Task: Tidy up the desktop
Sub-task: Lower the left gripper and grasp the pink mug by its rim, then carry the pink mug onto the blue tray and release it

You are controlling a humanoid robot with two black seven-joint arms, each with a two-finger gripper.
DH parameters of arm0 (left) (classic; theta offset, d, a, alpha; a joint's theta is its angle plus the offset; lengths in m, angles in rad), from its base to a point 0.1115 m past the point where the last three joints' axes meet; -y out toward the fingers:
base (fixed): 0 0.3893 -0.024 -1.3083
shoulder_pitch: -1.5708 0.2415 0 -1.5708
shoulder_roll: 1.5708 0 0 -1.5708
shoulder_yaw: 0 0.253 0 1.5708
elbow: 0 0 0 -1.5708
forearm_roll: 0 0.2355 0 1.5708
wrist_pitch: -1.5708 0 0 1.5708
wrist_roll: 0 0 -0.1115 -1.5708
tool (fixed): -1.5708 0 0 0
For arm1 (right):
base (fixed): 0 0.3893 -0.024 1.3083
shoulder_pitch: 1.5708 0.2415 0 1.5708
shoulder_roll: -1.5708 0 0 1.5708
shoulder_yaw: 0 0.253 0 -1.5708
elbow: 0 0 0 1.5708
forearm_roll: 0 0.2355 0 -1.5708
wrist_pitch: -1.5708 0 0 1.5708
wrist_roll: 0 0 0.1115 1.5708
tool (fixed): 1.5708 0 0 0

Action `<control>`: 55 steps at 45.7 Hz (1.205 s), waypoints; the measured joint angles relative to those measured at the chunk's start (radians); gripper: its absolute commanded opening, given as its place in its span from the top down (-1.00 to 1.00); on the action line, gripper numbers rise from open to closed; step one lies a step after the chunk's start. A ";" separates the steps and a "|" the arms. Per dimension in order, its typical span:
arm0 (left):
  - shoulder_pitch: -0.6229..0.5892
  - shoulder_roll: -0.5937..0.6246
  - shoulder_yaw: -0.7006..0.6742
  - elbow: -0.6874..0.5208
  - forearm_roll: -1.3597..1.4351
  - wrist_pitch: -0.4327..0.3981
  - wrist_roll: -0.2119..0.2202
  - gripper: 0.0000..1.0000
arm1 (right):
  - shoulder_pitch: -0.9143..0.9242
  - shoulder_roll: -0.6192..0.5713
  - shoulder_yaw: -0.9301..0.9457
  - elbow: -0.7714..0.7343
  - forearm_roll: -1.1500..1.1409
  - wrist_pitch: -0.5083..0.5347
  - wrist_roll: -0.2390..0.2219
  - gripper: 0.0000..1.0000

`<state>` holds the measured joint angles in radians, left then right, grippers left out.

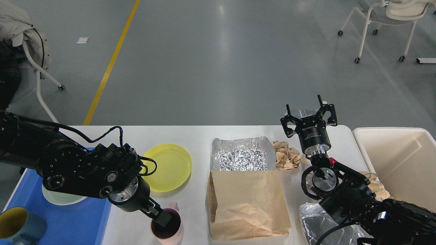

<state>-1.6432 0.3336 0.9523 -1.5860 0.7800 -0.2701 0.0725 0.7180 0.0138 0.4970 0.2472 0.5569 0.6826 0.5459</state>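
Observation:
The white desktop (pixel 190 134) holds a yellow plate (pixel 168 166), a pink mug (pixel 172 228), a sheet of foil (pixel 242 157), a flat brown paper bag (pixel 248 204) and a crumpled brown paper ball (pixel 287 155). My left gripper (pixel 162 217) points down at the pink mug's rim, its tip over the mug's dark inside; its fingers cannot be told apart. My right gripper (pixel 309 116) is open and empty, level and pointing away over the table's far right edge, just behind the paper ball.
A blue tray (pixel 78 221) at the left holds a pale green plate (pixel 59 197), partly hidden by my left arm, and a blue-and-yellow mug (pixel 15 224). A beige bin (pixel 402 160) stands at the right. More crumpled paper (pixel 376 186) and foil (pixel 316 221) lie by my right arm.

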 measured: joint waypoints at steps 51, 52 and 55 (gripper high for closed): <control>0.015 0.079 -0.134 0.011 0.108 -0.059 0.057 1.00 | 0.000 0.000 0.000 0.001 0.000 0.001 0.000 -1.00; 0.000 0.097 -0.145 0.004 0.107 -0.077 0.056 1.00 | 0.000 0.000 0.000 0.001 0.000 0.001 0.000 -1.00; -0.050 0.165 -0.177 -0.013 0.107 -0.152 0.053 1.00 | 0.000 0.000 0.000 0.001 0.000 0.001 0.000 -1.00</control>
<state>-1.6930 0.4991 0.7748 -1.5992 0.8869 -0.4219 0.1257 0.7180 0.0138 0.4970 0.2486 0.5568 0.6835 0.5459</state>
